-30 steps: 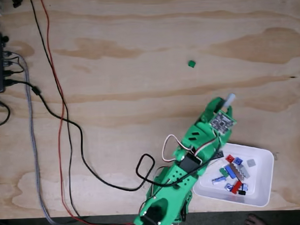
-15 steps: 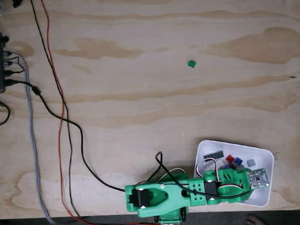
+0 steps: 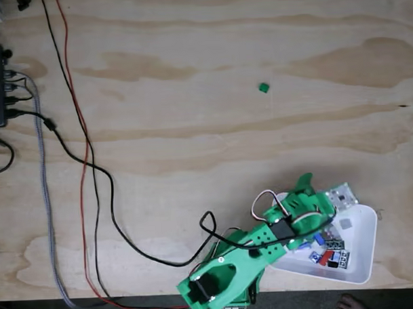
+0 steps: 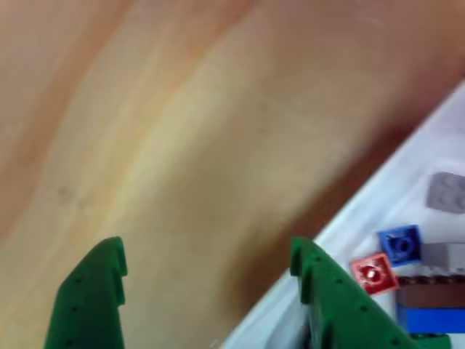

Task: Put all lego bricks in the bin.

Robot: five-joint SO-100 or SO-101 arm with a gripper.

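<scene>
Fixed view: bin (image 3: 363,264) holds lego bricks (image 3: 326,250).

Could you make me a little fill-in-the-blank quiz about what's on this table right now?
1. The one brick lying alone on the wooden table is ____ in colour.
2. The other bricks lie inside a white ____.
3. In the other view, the tool has its two fingers spread apart, so it is ____.
4. Between those fingers the tool holds ____.

Missing words: green; bin; open; nothing
</scene>
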